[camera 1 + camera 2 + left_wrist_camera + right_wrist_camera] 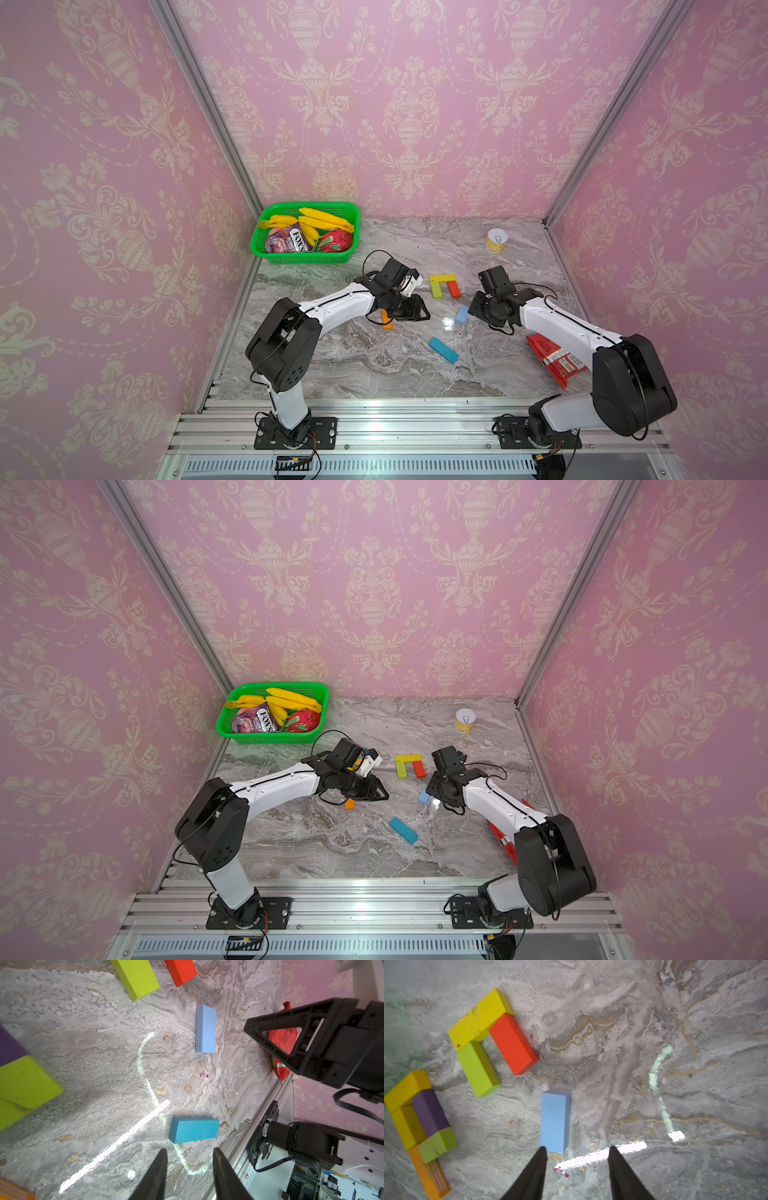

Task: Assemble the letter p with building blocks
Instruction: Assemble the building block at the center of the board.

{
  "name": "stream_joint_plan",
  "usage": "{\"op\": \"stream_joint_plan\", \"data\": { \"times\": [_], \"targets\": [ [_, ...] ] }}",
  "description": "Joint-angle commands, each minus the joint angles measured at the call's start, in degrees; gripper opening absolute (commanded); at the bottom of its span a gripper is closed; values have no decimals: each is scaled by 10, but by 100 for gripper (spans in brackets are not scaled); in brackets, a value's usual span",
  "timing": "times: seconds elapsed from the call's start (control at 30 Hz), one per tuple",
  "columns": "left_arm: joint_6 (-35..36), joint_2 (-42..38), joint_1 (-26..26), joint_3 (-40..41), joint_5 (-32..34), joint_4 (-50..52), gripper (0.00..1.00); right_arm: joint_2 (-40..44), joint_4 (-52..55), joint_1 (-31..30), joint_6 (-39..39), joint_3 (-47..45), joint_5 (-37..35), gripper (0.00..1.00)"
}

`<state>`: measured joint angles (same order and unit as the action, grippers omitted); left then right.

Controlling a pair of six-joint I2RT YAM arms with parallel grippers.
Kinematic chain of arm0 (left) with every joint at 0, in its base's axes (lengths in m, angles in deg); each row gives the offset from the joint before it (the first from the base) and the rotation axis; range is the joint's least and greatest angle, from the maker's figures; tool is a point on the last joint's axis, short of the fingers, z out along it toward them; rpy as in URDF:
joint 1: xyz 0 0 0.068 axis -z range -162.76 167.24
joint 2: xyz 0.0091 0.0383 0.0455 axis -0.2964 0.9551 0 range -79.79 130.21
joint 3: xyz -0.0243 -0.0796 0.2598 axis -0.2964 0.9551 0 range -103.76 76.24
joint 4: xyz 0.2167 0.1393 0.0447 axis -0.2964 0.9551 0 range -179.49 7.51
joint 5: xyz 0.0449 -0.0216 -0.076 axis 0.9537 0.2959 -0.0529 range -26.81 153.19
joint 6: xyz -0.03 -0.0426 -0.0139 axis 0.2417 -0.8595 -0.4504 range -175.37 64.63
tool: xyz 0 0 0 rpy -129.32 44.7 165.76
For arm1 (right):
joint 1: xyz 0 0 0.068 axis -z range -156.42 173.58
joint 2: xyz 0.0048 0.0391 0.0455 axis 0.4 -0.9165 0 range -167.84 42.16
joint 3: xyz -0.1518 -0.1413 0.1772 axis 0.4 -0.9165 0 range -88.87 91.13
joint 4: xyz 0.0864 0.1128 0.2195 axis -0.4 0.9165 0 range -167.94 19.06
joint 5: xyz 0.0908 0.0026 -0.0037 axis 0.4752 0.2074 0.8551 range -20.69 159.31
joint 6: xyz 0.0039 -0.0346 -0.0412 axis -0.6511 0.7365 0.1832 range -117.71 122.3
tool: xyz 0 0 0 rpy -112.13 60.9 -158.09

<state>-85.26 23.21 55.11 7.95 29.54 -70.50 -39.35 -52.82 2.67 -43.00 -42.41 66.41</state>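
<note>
In both top views a yellow block (pixel 441 277), a lime green block (pixel 436 290) and a red block (pixel 454 289) touch in an arch shape at mid-table. Below them a light blue block (pixel 462 314) and a teal block (pixel 443 350) lie loose. My left gripper (pixel 190 1151) is open and empty, with the teal block (pixel 194 1130) just beyond its tips. My right gripper (pixel 577 1148) is open and empty too, one finger beside the end of the light blue block (pixel 554 1121). A cluster of yellow, purple (pixel 429 1112), lime and orange (pixel 425 1174) blocks lies mostly under my left arm.
A green basket (pixel 266 249) with bananas and snacks stands at the back left. A small can (pixel 496 241) is at the back right. A red snack packet (pixel 555 359) lies under my right arm. An aluminium rail (pixel 374 405) borders the front edge.
</note>
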Motion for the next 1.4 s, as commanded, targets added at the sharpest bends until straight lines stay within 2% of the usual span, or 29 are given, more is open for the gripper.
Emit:
{"op": "stream_joint_plan", "data": {
  "times": [0.0,0.13,0.27,0.6,0.9,1.37],
  "targets": [
    [-6,43,25,-42,38,1,33,16,-17,14,10,-35,38,36],
    [-19,98,50,-93,54,11,12,7,-24,16,31,-40,54,22],
    [-50,129,65,-116,80,5,5,-6,-32,17,50,-44,76,16],
    [-70,169,84,-165,141,12,1,-60,-88,22,60,-53,126,15],
    [-60,183,83,-186,142,21,0,-110,-136,21,41,-44,168,12],
    [-53,187,77,-194,147,36,0,-140,-140,20,38,-23,170,12]
  ]
}}
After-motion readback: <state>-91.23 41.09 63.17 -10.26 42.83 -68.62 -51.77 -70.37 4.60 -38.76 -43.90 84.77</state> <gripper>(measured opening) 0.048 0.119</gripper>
